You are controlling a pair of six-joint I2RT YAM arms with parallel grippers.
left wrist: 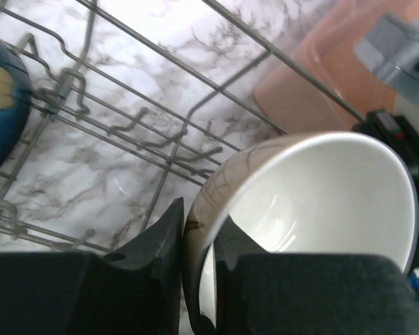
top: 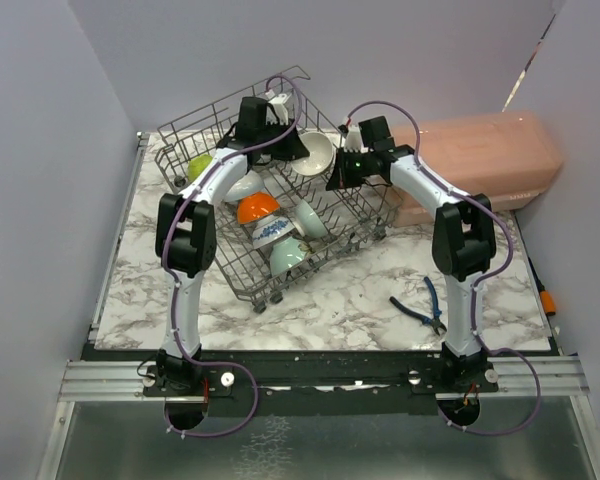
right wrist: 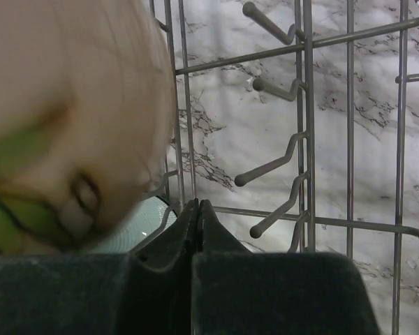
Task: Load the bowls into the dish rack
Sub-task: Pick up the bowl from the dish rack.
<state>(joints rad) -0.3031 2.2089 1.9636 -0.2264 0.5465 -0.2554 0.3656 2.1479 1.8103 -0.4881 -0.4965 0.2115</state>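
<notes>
Marble top: white-grey veined; grey walls round it.
L gripper: nearly closed, pinching white bowl rim.
R gripper: fingers fully together, empty.

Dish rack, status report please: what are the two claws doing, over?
Left gripper shut on white bowl rim, over dish rack. Right gripper shut, empty. Several bowls already racked; no obstruction seen.

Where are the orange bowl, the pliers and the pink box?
orange bowl (top: 257,208), top view, its orange outer wall.
pliers (top: 431,295), top view, a blue handle.
pink box (top: 480,150), top view, its lid.
</notes>
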